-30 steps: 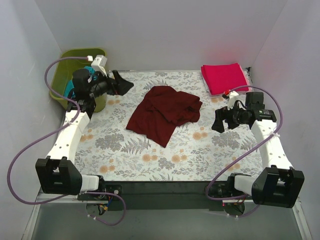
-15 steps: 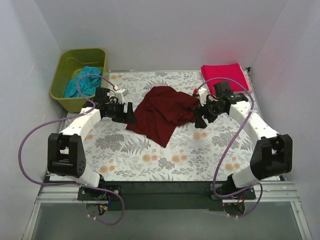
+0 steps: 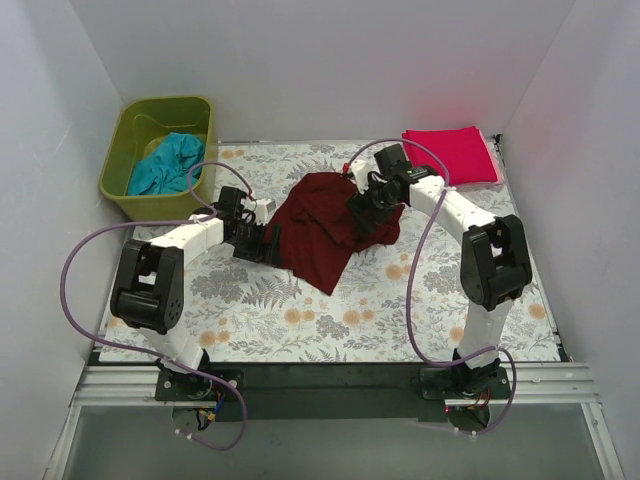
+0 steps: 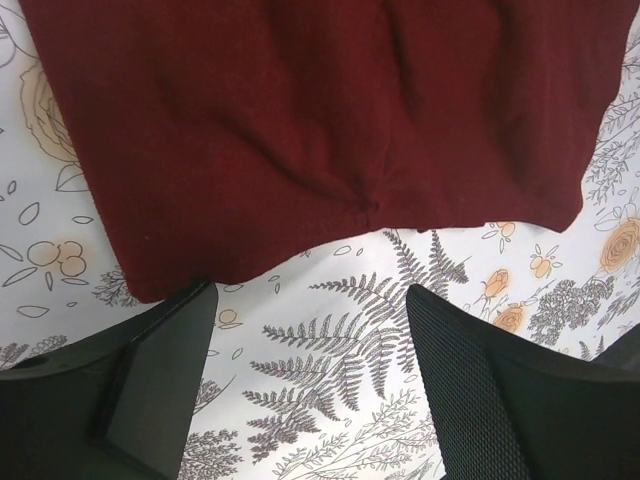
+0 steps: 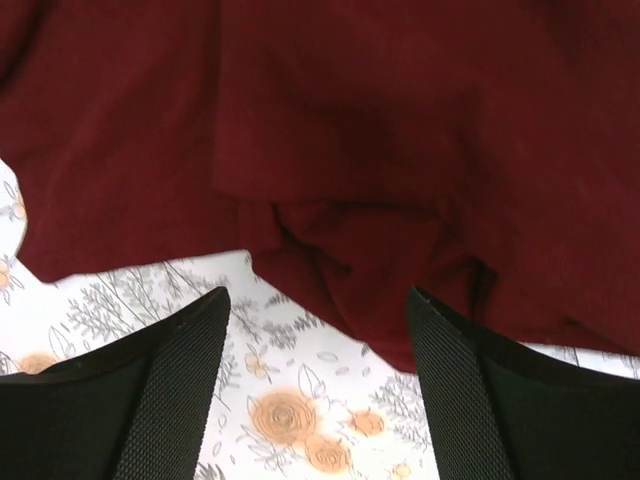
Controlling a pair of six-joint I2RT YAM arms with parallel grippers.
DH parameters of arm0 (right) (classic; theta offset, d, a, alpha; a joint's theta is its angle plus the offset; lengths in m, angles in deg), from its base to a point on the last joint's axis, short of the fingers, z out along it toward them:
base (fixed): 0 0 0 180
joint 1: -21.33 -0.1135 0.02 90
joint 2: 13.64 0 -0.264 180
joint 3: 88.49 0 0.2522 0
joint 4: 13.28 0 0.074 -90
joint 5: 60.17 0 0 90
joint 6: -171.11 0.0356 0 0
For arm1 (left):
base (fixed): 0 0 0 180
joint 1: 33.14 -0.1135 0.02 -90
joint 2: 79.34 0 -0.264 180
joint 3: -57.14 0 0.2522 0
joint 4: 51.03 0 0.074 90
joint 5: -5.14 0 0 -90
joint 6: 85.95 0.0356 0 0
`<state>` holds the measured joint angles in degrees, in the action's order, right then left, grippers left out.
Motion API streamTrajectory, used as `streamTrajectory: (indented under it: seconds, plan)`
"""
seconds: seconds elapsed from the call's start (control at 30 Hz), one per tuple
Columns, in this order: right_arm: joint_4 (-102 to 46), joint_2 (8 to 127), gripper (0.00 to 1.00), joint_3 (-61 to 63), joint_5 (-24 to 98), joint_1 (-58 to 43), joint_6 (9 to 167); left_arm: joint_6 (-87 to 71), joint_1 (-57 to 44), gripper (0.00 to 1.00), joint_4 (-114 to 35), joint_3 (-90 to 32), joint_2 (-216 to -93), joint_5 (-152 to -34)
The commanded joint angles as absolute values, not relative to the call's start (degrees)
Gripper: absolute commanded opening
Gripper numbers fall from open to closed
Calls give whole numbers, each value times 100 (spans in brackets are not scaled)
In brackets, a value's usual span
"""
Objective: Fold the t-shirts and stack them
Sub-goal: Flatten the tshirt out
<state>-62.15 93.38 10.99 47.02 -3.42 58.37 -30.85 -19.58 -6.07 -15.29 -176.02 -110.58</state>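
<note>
The maroon shirt (image 3: 325, 228) lies crumpled at the middle of the table (image 3: 300, 315). The left fingers (image 3: 260, 241) are at its left edge. They stand apart, with only the floral cover between them and the hem just past their tips. The right fingers (image 3: 360, 206) are at the shirt's upper right side, also apart and holding nothing. A folded pink-red shirt (image 3: 452, 155) lies in the upper right corner. A teal shirt (image 3: 165, 166) is bunched in the green bin (image 3: 160, 112) at upper left.
</note>
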Motion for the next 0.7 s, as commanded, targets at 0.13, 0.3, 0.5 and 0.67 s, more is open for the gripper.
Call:
streamTrajectory:
  seconds: [0.13,0.3,0.5,0.67]
  plan:
    - [-6062,9771,65,1887,4978,-1004,6081,-3278,-1855,66,-809,-1726,-17628,-10895]
    - [-6053,10079,59,2063,4847,-1277,6099,-3374,-1855,64,-835,-1735,-17725,-10807]
    - [-6026,10413,56,2151,4329,-1567,6046,-3401,-1855,64,-870,-1788,-17778,-10763]
    - [-6000,10580,53,2099,3793,-1699,5976,-3436,-1855,65,-905,-1770,-17822,-10745]
